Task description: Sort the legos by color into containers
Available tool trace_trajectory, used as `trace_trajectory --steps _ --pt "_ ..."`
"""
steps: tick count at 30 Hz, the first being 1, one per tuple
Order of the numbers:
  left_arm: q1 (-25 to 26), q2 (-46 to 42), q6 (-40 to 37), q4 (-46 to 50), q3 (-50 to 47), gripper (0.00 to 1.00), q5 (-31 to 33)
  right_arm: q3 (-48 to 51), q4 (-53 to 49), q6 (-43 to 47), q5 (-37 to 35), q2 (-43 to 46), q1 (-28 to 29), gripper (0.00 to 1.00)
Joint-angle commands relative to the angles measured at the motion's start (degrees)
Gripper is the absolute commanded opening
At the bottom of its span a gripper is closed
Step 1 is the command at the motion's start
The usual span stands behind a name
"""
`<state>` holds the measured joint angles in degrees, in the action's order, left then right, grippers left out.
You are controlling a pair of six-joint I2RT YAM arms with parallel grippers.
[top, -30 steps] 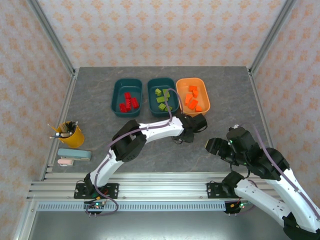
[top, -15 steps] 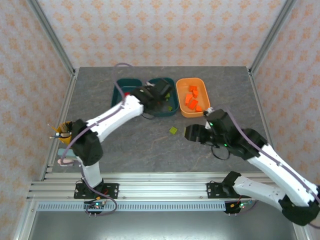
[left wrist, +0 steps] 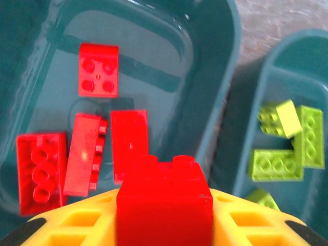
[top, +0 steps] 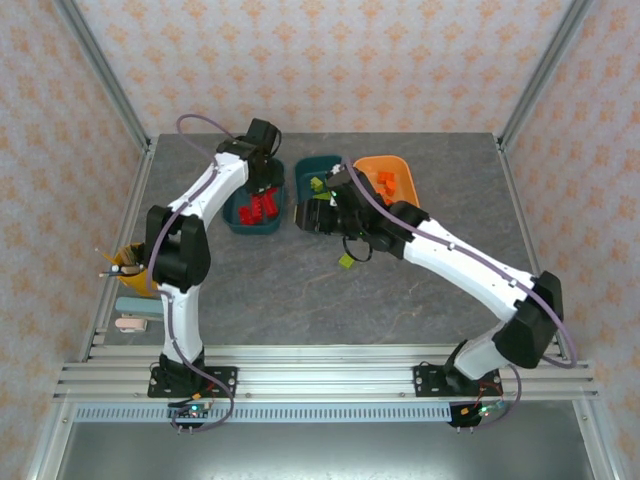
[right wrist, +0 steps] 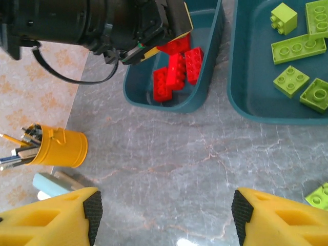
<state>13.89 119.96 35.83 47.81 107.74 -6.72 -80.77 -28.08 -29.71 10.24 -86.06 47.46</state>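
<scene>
My left gripper (left wrist: 164, 225) is shut on a red lego (left wrist: 164, 202) and hangs over the left teal container (top: 250, 228), where several red legos (left wrist: 87, 154) lie. From above, the left gripper (top: 263, 183) sits inside that tub's outline. The middle teal container (top: 322, 159) holds olive-green legos (right wrist: 297, 48). Orange legos (top: 385, 183) lie in the orange container (top: 366, 166). My right gripper (right wrist: 166, 209) is open over bare table in front of the two teal tubs, seen from above as right gripper (top: 308, 216). One green lego (top: 347, 262) lies loose on the table.
A yellow pencil cup (top: 140, 268) and a pale blue and pink stapler (top: 145, 312) stand at the table's left edge. The right arm (top: 460, 262) stretches diagonally across the middle of the table. Patterned walls close in the back and sides.
The left gripper swung from mid-table, past the middle tub, to over the left teal tub. The right arm reached left and forward, past the loose green lego, to the tubs' front.
</scene>
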Motion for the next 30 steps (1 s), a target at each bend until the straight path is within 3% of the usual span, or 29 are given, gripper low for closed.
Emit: trace_trajectory --steps 1,8,19,23,27,30 --pt "-2.05 4.77 -2.52 0.94 6.55 0.41 -2.04 -3.72 3.84 0.12 -1.58 -2.84 -2.09 0.70" --pt "-4.81 14.53 -2.57 2.31 16.63 0.43 -4.88 -6.15 6.41 -0.43 -0.80 -8.26 -5.20 0.70" --pt "-5.01 20.52 -2.00 4.69 22.59 0.53 -5.89 -8.32 4.76 0.00 -0.81 -9.77 -6.24 0.70" --pt "-4.93 15.64 -1.09 5.08 21.13 0.60 -4.34 -6.91 -0.41 1.09 -5.58 -7.11 -6.24 0.71" --pt "-4.00 6.04 -0.03 3.95 14.66 0.69 -2.45 -5.36 -13.64 -0.69 -12.06 -6.65 -6.30 0.74" --pt "-2.43 -2.27 0.11 2.93 7.90 0.73 -1.80 -1.75 -18.82 -3.67 -11.91 -6.93 -6.35 0.77"
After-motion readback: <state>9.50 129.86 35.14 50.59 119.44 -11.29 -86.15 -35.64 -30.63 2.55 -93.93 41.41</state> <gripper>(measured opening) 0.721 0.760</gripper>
